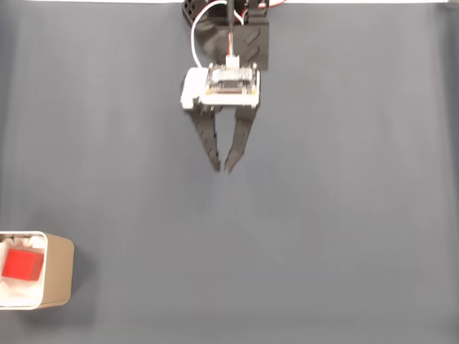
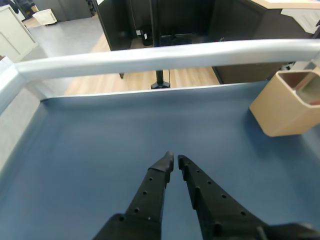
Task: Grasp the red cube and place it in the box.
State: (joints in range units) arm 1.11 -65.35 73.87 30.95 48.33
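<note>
From where I stand, looking down in the fixed view, the far left is where it all sits: the box (image 1: 59,276) at the bottom-left corner of the blue-grey table (image 1: 344,236), partly cut off by the picture's edge, with the red cube (image 1: 21,264) lying inside it on the white lining, towards the side nearest the edge. So the cube looks to be already where the task wants it, and the main risk I can see is an unneeded one: if the arm were to sweep back that way low over the mat, it could knock the thin-walled box, slide it or tip it, and spill the cube out again. Nothing else is in the box that I can make out. Moving right, the gripper (image 1: 222,169) hangs near the top middle of the table, well apart from the box, its two black fingers drawn together until the tips almost meet, with nothing between them. In the wrist view the gripper (image 2: 174,161) shows the same thing, tips nearly touching over bare mat, and at the far right the box (image 2: 280,112) stands with its open top in sight, though its inside is too little shown there to tell the cube.
</note>
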